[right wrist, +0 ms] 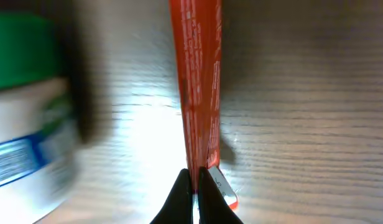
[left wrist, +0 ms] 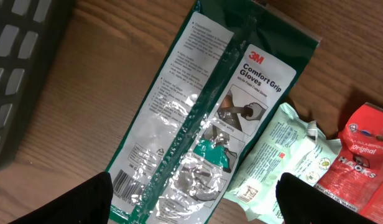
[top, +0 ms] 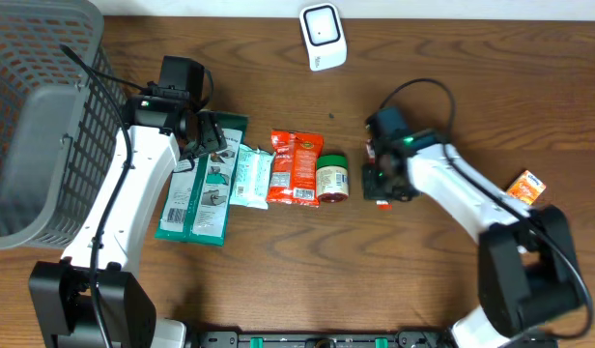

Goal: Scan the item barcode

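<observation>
Brown wooden bench carries everything in view. The right pincer is pinched tight on the thin red flat packet. The packet stands on edge and runs straight up the right wrist view from the fingertips, with a small white-and-red tab at its lower end. From overhead this pincer sits just right of the short jar with a green lid, and only a sliver of the packet shows beneath it. Whether the packet touches the bench I cannot tell. In the right wrist view the jar is a blur at the left edge, apart from the packet.

The left pincer stands wide and holds nothing, its two black fingers at the bottom corners of its wrist view. It hangs over the long green-and-clear glove package printed "3M Comfort Grip Gloves". That package lies flat, with a barcode near its lower left end. A pale mint-green pouch touches the package's right edge. Beside the pouch lies a red-orange snack bag, then the jar, so the four form a row.

A white rounded scanner unit lies at the far edge of the bench, well apart from the held packet. A grey plastic mesh basket fills the left side, beside the left arm. A small orange box lies near the right arm.
</observation>
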### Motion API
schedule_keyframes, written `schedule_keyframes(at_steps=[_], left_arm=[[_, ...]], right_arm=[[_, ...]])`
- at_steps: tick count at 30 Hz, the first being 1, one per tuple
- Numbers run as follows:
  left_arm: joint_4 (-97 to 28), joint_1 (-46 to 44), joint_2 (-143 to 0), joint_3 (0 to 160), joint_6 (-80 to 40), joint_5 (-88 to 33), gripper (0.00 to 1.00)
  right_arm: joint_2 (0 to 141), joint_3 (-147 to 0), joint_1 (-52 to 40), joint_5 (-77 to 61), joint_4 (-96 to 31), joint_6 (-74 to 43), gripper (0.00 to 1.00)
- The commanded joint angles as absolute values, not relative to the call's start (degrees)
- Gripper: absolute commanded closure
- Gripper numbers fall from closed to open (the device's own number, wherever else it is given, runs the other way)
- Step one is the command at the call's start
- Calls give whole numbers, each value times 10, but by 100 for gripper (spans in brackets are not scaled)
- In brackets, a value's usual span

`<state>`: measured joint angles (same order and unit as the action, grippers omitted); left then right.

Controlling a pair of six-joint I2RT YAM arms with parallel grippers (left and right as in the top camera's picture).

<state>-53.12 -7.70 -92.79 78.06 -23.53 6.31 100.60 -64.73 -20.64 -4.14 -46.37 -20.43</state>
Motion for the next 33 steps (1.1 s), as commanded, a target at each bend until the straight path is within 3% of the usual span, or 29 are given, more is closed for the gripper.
schedule_keyframes(at_steps=[1,6,20,28,33], left_arm=[[-533,-77,-929,779,-232,66,16],[-533,-77,-929,779,-232,66,16],[-533,-77,-929,779,-232,66,16],[-533,-77,-929,779,-232,66,16],[-533,-77,-929,779,-232,66,16]], right_arm=[[973,-661,-167,-174,-463,-180,99],[978,-628,-110,-300,-427,-151,99],[977,-504,-43,-239,-294,-151,99],[962,-589,-100,-226,-370,-105,74],[964,-601,-181,-97,-369,-104,68]])
